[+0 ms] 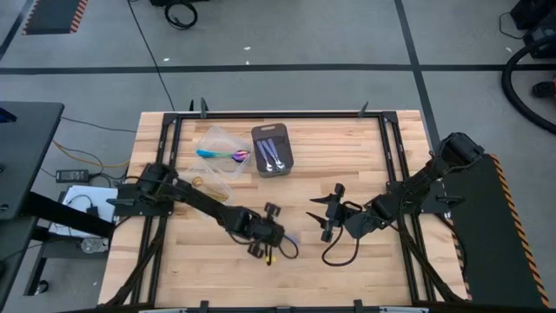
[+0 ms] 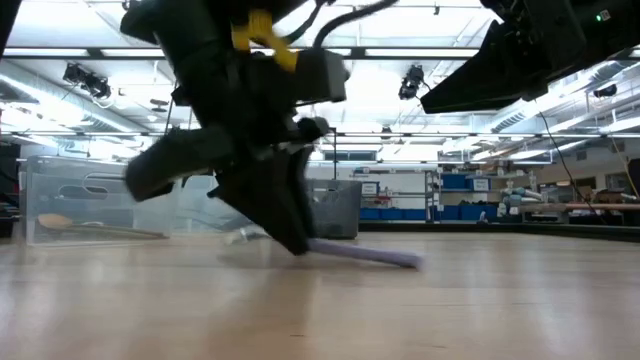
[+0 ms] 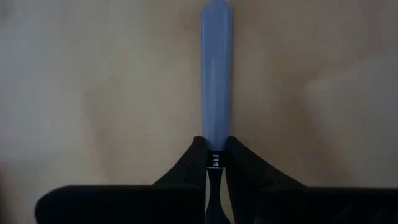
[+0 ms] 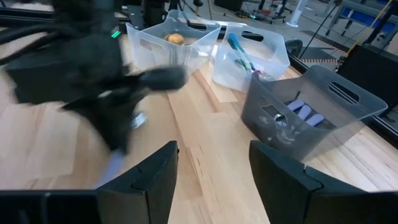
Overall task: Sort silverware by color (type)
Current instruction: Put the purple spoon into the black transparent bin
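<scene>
The left pincer (image 3: 214,163) is pinched on a lavender-handled spoon (image 3: 216,74) lying flat near the front edge of the surface (image 1: 365,156), low enough to lift it, while the right pincer (image 1: 328,213) waits nearby with its fingers apart.

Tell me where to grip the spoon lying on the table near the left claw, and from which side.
Take the spoon by its handle, from straight above: it lies flat on the bare table, handle slim enough to pinch across its width. The left claw is already set that way, fingers either side of the handle.
</scene>
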